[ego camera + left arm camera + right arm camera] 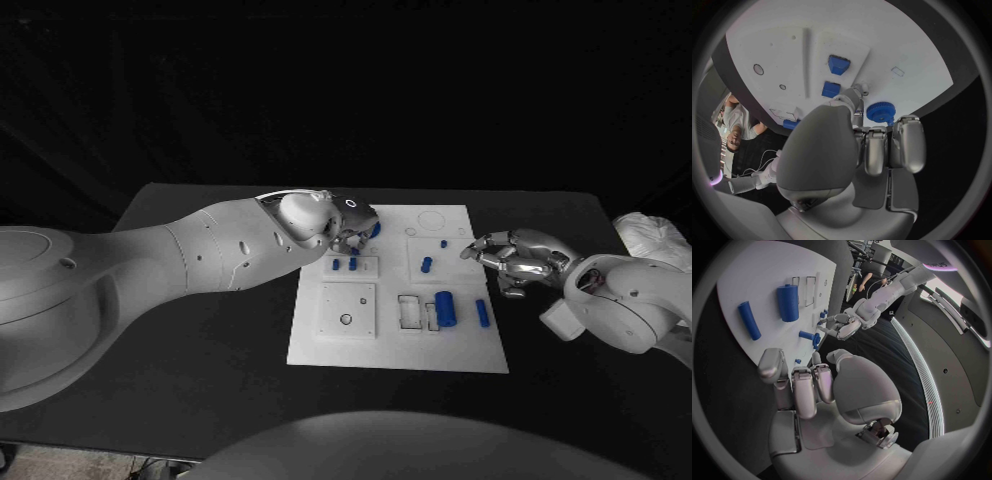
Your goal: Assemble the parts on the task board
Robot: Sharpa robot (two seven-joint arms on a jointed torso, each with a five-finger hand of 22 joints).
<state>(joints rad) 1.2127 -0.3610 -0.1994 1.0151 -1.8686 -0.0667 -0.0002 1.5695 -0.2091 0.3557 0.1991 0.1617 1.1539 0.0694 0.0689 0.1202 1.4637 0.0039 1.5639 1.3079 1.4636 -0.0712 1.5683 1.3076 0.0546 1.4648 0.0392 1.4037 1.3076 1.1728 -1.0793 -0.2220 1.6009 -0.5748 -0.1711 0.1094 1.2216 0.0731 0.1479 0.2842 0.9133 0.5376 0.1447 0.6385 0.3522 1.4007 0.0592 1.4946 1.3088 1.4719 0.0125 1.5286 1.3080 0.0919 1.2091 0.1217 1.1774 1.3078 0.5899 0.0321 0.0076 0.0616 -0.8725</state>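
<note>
The left hand hangs over the far left part of the board, fingers curled downward. Just behind its fingers sits a blue gear, which in the head view shows as a blue piece just beside the hand; whether the fingers actually pinch anything cannot be told. Just nearer than the hand, two small blue pegs stand in a raised square block on the board.

The right hand hovers at the board's right edge, over the tabletop, fingers loosely curled with nothing in them. Just beside it on the board lie a slim blue rod and, further in, a thick blue cylinder. A small blue peg stands near the board's middle, between the two hands.
</note>
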